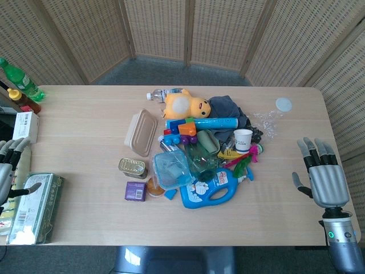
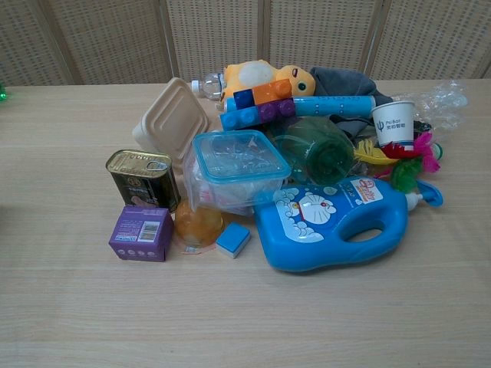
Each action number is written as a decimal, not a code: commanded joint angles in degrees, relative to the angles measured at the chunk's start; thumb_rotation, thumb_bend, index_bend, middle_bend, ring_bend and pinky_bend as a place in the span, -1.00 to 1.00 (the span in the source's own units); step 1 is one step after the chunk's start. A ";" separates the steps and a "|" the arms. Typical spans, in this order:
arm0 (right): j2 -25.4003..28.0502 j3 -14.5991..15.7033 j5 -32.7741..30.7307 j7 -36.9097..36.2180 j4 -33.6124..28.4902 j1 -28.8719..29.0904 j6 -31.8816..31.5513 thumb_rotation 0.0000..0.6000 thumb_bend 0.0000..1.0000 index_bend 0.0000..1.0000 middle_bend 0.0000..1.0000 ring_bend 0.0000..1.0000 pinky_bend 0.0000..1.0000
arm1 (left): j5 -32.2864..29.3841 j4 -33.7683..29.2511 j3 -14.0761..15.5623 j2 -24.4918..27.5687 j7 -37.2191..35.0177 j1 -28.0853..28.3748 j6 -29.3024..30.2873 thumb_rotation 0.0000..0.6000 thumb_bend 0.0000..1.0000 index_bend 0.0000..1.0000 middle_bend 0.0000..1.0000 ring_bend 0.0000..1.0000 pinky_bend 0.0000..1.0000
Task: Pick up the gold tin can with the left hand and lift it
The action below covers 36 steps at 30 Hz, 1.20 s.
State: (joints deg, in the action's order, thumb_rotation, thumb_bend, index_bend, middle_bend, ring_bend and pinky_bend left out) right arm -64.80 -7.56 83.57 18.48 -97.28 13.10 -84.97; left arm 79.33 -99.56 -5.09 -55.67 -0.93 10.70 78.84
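Note:
The gold tin can point(image 1: 133, 167) stands upright at the left side of the central pile, just behind a small purple box point(image 1: 136, 190); the chest view shows the can point(image 2: 143, 179) with its pull-tab lid up. My left hand point(image 1: 10, 168) hovers at the table's far left edge, fingers spread and empty, well to the left of the can. At the far right edge my right hand point(image 1: 321, 174) is open too, palm down, holding nothing. Neither hand shows in the chest view.
Crowding the can are a beige clamshell box point(image 1: 141, 132), a clear lidded container point(image 1: 171, 169), an orange disc point(image 2: 199, 224) and a blue detergent bottle point(image 1: 215, 186). A green carton point(image 1: 37, 206) lies near my left hand. Bottles point(image 1: 20, 85) stand at the back left corner.

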 commanded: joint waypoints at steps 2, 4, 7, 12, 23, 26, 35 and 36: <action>-0.09 0.03 0.01 0.01 -0.06 -0.13 0.01 0.64 -0.18 -0.98 -1.00 -1.00 -1.00 | -0.14 0.39 0.09 -0.29 -0.33 0.22 -0.72 0.95 -0.80 -1.00 -1.00 -1.00 -1.00; -0.17 0.08 0.00 0.00 -0.09 -0.20 0.10 0.64 -0.18 -0.97 -1.00 -1.00 -1.00 | -0.34 0.72 0.21 -0.54 -0.54 0.41 -1.42 0.95 -0.80 -1.00 -1.00 -1.00 -1.00; -0.24 0.12 0.24 -0.04 -0.10 -0.33 -0.02 0.64 -0.19 -0.97 -1.00 -1.00 -1.00 | -0.47 1.22 0.27 -0.70 -0.93 0.65 -2.12 0.95 -0.80 -1.00 -1.00 -1.00 -1.00; -0.26 0.04 0.46 -0.46 -0.08 -0.63 -0.37 0.64 -0.18 -0.98 -1.00 -1.00 -1.00 | -0.17 1.72 0.08 -0.61 -1.61 0.85 -2.21 0.95 -0.80 -1.00 -1.00 -1.00 -1.00; -0.49 0.11 0.83 -1.26 0.58 -0.71 0.10 0.65 -0.18 -0.97 -1.00 -1.00 -1.00 | 1.20 2.01 -0.12 -0.74 -0.95 3.65 -5.79 0.95 -0.80 -1.00 -1.00 -1.00 -1.00; -0.47 0.18 1.08 -1.56 0.64 -0.88 -0.08 0.65 -0.18 -0.97 -1.00 -1.00 -1.00 | 1.20 1.20 -0.35 -0.13 0.10 6.02 -9.39 0.95 -0.80 -0.99 -1.00 -1.00 -1.00; -0.13 0.61 1.63 -2.53 0.97 -1.89 -0.95 0.65 -0.19 -0.97 -1.00 -1.00 -1.00 | -0.86 2.82 -1.39 -4.33 3.98 14.49 -21.06 0.94 -0.80 -0.63 -0.54 -0.74 -1.00; -0.03 0.63 1.65 -2.64 0.99 -2.01 -1.06 0.64 -0.19 -0.97 -1.00 -1.00 -1.00 | -1.09 3.40 -1.47 -5.16 3.90 15.27 -22.10 0.94 -0.80 -0.62 -0.48 -0.68 -1.00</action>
State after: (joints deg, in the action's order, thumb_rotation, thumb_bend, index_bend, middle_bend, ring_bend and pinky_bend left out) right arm -64.86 -6.95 85.22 15.87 -96.30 11.11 -86.01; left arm 79.12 -97.37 -6.16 -59.00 2.46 24.11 58.84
